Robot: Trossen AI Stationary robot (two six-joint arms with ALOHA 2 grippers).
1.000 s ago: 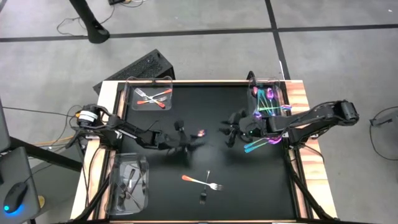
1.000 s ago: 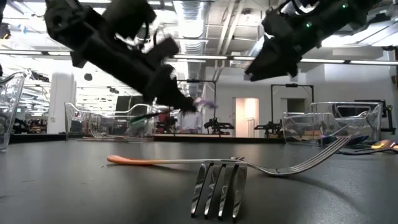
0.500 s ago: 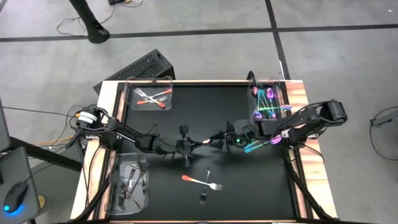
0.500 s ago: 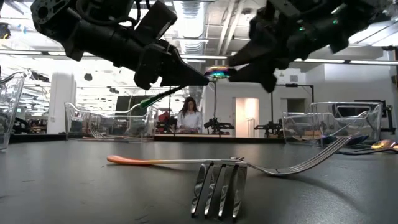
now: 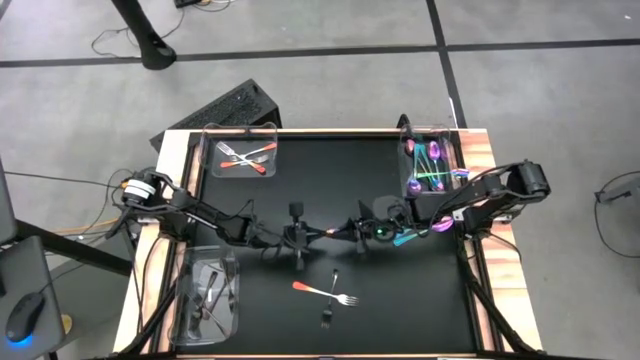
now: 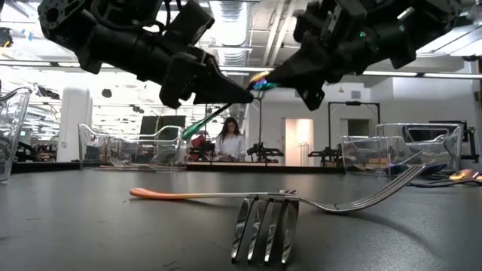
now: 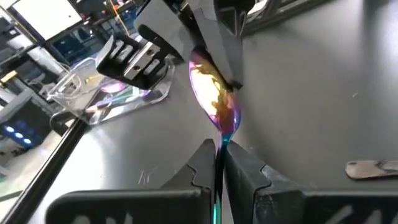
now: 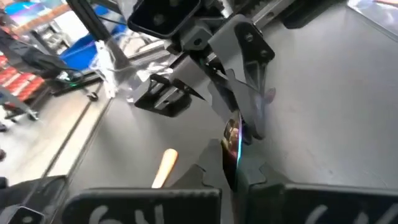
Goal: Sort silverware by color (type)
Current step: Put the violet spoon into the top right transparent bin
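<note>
An iridescent spoon [image 7: 216,102] hangs in the air above the middle of the desk [image 5: 400,300], its long axis running left to right in the high view, tilted with the handle end lower, bowl toward the right arm and handle toward the left. The left gripper [image 5: 322,233] has its fingers [image 7: 249,177] pinched shut on the thin handle, and the right gripper [image 5: 352,232] has its fingers [image 8: 214,177] closed on the bowel end, so both hold the one spoon between them; in the low view the two tips meet near the upper centre of the frame, and the spoon's bowl and long green handle show there. Below them, toward the lower centre of the high view, an orange-handled fork [image 5: 325,292] lies flat with its tines pointing right, and a dark fork [image 5: 327,319] lies across it, its head toward the bottom of the frame. At the upper right a clear bin [image 5: 455,160] holds more iridescent pieces, some jutting out over its lower edge. At the upper left another bin [image 5: 210,135] holds orange-handled pieces, and at the lower left a third bin [image 5: 185,262] holds dark ones, too small to count. A person [image 6: 230,141] shows far behind the desk in the low view.
</note>
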